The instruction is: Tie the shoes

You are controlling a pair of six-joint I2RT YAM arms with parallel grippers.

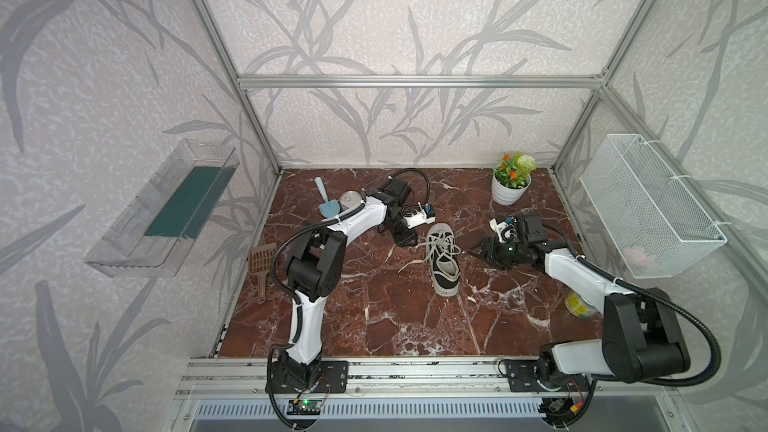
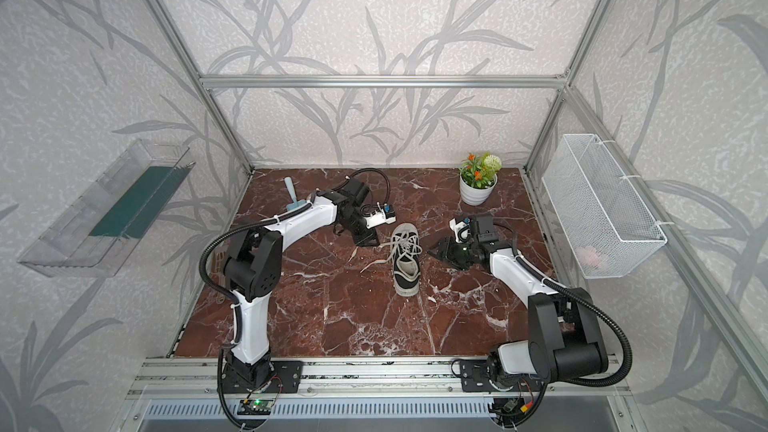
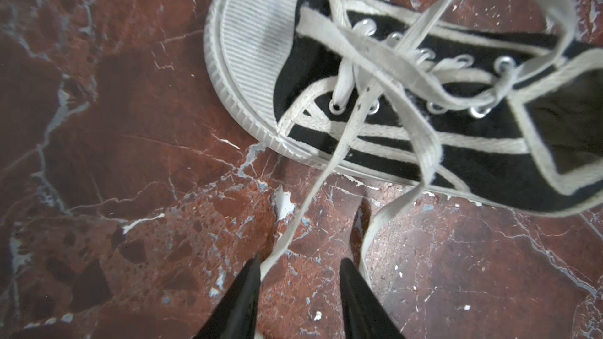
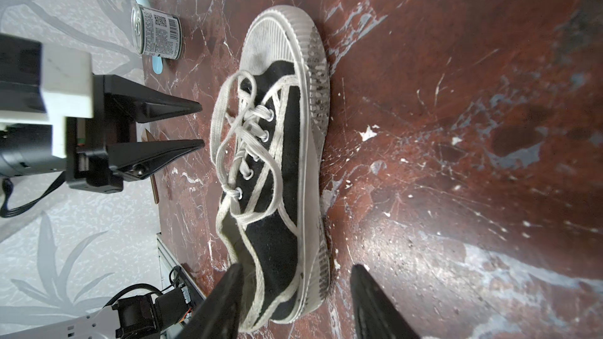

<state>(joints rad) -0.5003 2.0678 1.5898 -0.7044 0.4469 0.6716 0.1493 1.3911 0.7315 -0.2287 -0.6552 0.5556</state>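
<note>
In the middle of the marble table (image 1: 374, 317) the shoe (image 1: 444, 261) sits upright, its laces (image 3: 326, 174) loose, trailing toward the left gripper (image 3: 299, 269), whose jaws stand apart with one strand between them. The right gripper (image 4: 297, 267) hovers open beside the shoe, empty. This looks like the lace pick-up; next, pinch that strand alone

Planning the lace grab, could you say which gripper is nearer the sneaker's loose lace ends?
Left. The left gripper is at the lace ends; the right gripper is across the sneaker.
</note>
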